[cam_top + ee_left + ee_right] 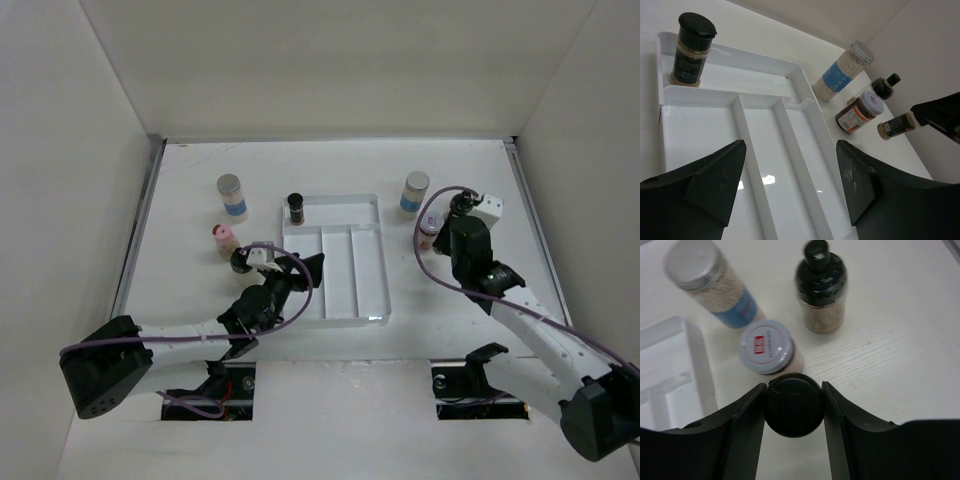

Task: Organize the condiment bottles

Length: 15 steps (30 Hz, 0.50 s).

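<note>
1. The right tool (792,390) is clamped on the cap of a small black-capped bottle (791,410), which sits squarely between its fingers. The left wrist view shows this bottle tilted nearly onto its side.
2. Just beyond it, a white-lidded jar (765,346), a blue-labelled pale cylinder (710,282) and a dark-topped bottle (821,287) stand on the table (180,270), right of the white tray (340,280).
3. The left tool (791,150) is spread wide and holds nothing, above the tray's long compartments.
4. A brown spice bottle (692,50) stands upright in the tray's far compartment, well apart from that tool.
5. A second pale cylinder (232,195) and a pink-capped bottle (224,238) stand left of the tray.
</note>
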Available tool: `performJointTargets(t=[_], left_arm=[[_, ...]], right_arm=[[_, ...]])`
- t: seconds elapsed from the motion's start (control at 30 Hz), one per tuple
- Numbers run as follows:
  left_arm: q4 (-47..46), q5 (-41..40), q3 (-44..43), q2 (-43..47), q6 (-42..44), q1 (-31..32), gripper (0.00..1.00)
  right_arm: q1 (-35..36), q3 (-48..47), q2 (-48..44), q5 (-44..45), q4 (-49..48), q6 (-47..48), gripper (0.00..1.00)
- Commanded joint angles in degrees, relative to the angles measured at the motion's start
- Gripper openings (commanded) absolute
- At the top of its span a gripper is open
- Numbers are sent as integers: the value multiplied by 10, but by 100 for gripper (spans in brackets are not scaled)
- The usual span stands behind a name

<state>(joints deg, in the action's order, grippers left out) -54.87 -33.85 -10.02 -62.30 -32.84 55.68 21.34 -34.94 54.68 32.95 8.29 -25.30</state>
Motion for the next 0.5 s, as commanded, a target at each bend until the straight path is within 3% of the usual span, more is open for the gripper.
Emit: performJointTargets(t=[0.0,0.17,0.47], left_arm=[[-48,1,16,22,4,3,72],[-102,7,39,51,25,3,72],[-133,34,86,175,51,-4,72]], right_arm=[[64,-74,-10,8,17,-6,39],[165,-188,118,-14,-63,10,39],[204,-404,421,-90,-158,38,38]])
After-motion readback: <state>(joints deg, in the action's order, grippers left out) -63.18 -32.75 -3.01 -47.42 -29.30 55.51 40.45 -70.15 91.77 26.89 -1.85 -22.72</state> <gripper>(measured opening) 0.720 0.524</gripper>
